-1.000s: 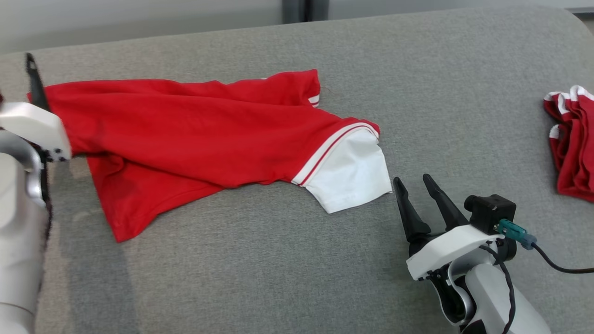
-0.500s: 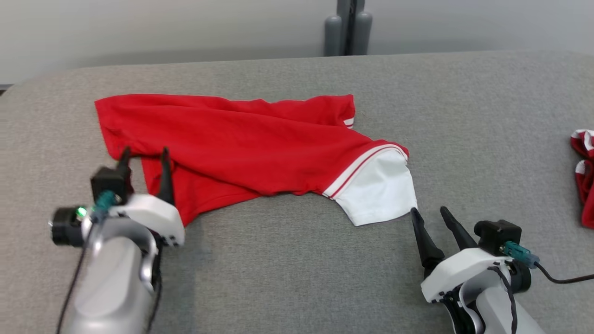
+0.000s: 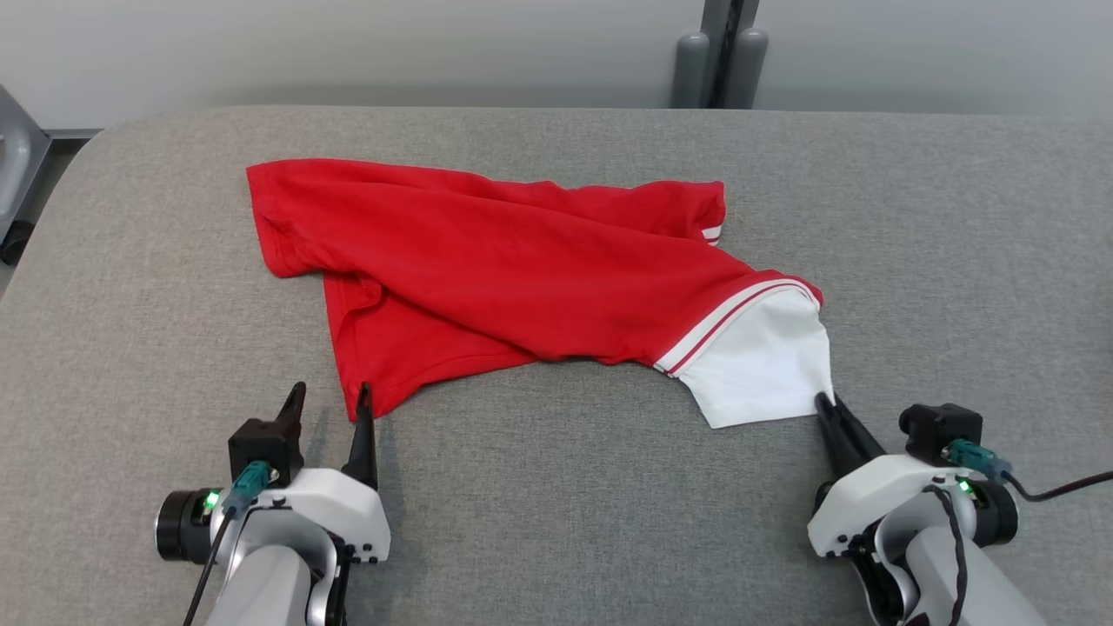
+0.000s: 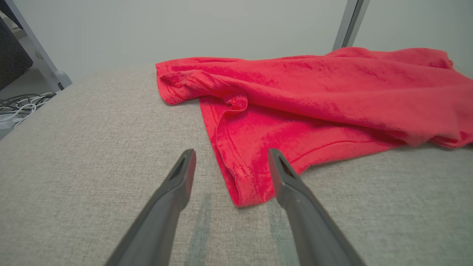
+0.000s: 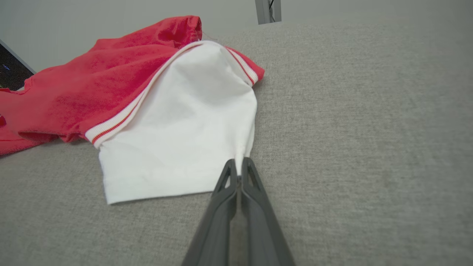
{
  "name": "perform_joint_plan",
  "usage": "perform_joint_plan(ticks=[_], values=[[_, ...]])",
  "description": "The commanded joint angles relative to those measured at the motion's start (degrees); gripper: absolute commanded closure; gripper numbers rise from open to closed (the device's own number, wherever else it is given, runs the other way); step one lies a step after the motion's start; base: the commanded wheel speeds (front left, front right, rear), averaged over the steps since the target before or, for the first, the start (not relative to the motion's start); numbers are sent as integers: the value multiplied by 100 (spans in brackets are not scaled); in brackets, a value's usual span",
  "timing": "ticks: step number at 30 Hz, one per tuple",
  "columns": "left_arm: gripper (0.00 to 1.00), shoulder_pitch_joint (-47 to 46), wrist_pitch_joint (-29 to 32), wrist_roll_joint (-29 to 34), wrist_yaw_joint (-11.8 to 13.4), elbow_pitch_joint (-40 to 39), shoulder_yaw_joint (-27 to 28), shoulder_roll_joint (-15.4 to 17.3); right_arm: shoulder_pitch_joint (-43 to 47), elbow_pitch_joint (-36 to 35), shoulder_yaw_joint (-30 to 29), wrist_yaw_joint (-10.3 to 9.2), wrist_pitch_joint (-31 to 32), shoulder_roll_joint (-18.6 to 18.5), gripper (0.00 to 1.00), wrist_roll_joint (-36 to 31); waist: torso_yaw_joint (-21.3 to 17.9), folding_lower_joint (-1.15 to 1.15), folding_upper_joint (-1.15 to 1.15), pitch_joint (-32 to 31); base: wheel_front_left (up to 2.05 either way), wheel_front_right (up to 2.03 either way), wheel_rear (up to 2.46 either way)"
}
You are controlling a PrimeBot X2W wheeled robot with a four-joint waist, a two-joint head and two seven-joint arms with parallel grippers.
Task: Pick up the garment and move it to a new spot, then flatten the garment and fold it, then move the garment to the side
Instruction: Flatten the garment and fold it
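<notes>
The garment [image 3: 522,269] is a red shirt with a white sleeve edged in red and white stripes, lying crumpled on the grey cushioned surface [image 3: 556,487]. My right gripper [image 3: 828,403] is shut on the near right corner of the white sleeve [image 3: 756,369]; in the right wrist view its jaws pinch the sleeve's [image 5: 184,129] corner at the gripper [image 5: 239,165]. My left gripper [image 3: 329,402] stands open at the garment's near left corner. In the left wrist view that red corner [image 4: 244,184] lies between the fingers of the left gripper [image 4: 231,157], untouched.
A grey post [image 3: 717,61] rises behind the surface's far edge against a pale wall. At the far left a grey frame [image 3: 17,165] stands beside the surface. Cables [image 4: 22,103] lie on the floor at the left.
The camera has shifted, so the whole scene sits differently. My left arm has come down from the garment's far left to its near left corner. My right gripper moved to the sleeve corner and shut on it.
</notes>
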Motion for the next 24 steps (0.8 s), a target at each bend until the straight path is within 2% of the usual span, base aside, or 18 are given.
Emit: perform_joint_plan(ticks=[1, 9, 18, 20, 21, 24], values=[[0, 63, -25, -30, -23, -23, 27, 21, -49, 3, -42, -1, 0, -47, 100, -47, -16, 0, 0, -6, 0, 0, 0], [0, 388, -25, -74, -45, 121, 206, 4, 293, -363, -687, -2, 0, -156, 100, -566, -349, 0, 0, -169, 0, 0, 0], [0, 633, -25, -104, -76, 194, 387, -6, 699, -709, -998, -2, 0, -183, 100, -1006, -659, 0, 0, -328, 0, 0, 0], [0, 674, -25, -88, -91, 210, 408, -10, 766, -890, -1125, -2, 1, -149, 37, -1068, -698, 0, 0, -372, 0, 0, 0], [0, 673, -25, -80, -91, 200, 420, -9, 816, -1000, -1146, -2, 0, -123, 0, -1095, -717, 0, 0, -396, 0, 0, 0], [0, 723, -25, -91, -128, 140, 450, -13, 979, -1333, -1238, -2, 1, -75, 0, -1160, -765, 0, 0, -460, 0, 0, 0]])
